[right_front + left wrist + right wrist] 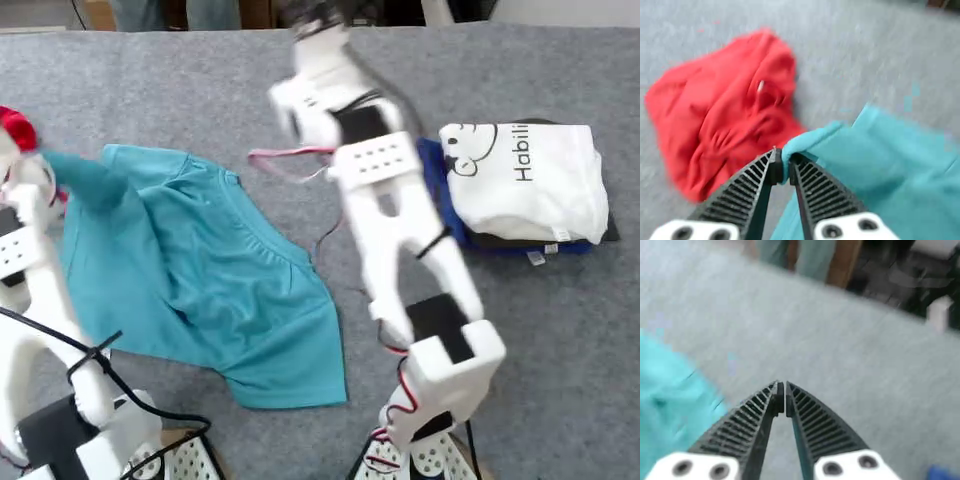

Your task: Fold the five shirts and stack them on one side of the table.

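Observation:
A teal shirt (210,280) lies spread open on the grey table, with one corner pulled up toward the left. My left gripper (783,164) is shut on that bunched teal corner (805,142), well above the table. A crumpled red shirt (725,120) lies right behind it, at the table's left edge (12,128). My right gripper (781,390) is shut with nothing in it, above bare table near the far edge, beyond the teal shirt (665,410). The right arm (380,190) stretches up the middle of the table.
At the right side a folded white shirt (525,180) tops a stack of a black one (520,242) and a blue one (432,180). Both arm bases stand at the near edge. A person's legs stand behind the far edge.

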Robot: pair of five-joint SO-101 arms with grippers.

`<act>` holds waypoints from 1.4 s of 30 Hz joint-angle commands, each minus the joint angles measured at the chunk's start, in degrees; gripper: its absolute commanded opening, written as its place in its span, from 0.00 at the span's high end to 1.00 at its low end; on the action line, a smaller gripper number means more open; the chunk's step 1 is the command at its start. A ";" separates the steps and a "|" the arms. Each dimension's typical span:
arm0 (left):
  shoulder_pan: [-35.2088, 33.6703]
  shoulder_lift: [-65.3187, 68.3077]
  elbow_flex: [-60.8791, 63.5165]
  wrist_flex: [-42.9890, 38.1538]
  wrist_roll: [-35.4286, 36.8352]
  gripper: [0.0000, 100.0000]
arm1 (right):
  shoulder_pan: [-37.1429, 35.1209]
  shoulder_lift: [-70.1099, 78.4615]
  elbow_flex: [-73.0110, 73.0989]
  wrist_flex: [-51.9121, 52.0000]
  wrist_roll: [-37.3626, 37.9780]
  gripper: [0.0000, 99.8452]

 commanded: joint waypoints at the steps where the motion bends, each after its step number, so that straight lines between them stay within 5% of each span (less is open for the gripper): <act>1: -4.35 -4.31 1.45 6.86 -9.41 0.97 | -6.51 -0.48 -0.57 7.65 -2.73 0.98; 5: -7.78 -9.32 7.08 9.58 -13.89 0.97 | -13.71 -0.40 5.58 6.86 -5.80 0.98; 9: -10.77 -15.56 15.25 9.32 -14.24 0.97 | -18.20 0.92 12.00 4.13 -10.55 0.87; 18: -11.47 -26.99 29.14 9.23 -14.24 0.97 | -14.68 15.52 9.36 3.52 -14.59 0.85; 21: -11.56 -29.19 30.55 9.23 -14.24 0.97 | -13.71 19.12 4.09 7.82 -14.15 0.98; 34: -11.30 -30.51 30.29 9.58 -14.95 0.97 | -5.98 24.40 -12.26 39.56 -5.89 0.99; 38: -11.12 -31.21 29.67 12.31 -23.38 0.97 | -2.99 24.31 -13.32 50.81 -1.32 0.99; 42: -8.66 -31.38 25.27 22.77 -32.70 0.97 | 0.09 18.68 -5.93 50.73 -0.09 0.99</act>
